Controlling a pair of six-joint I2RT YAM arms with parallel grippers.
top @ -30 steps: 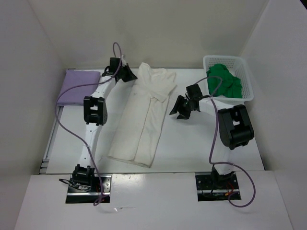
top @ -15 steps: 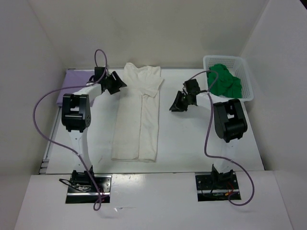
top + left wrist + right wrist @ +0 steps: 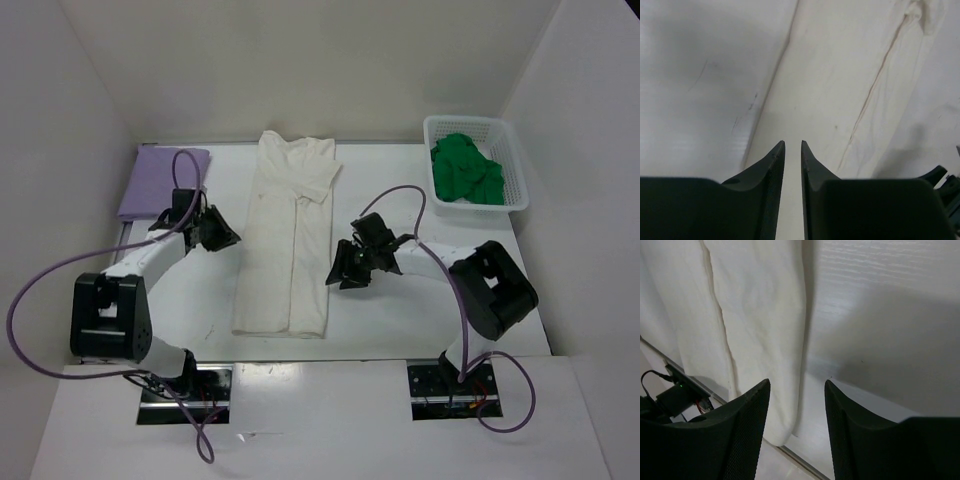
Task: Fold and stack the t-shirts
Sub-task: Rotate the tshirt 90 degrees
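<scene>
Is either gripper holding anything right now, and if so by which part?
Nothing is held. The left gripper and the right gripper hover empty at opposite edges of the cream shirt, the left jaws nearly shut, the right jaws part open.

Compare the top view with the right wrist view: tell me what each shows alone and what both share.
Only the top view: the purple shirt at the far left, the green shirt in the white basket, and the left gripper beside the cream shirt. Only the right wrist view: the right gripper from close, jaws spread with nothing between them, above the shirt's side edge. Both: the cream shirt, folded lengthwise on the table, and the right gripper.
</scene>
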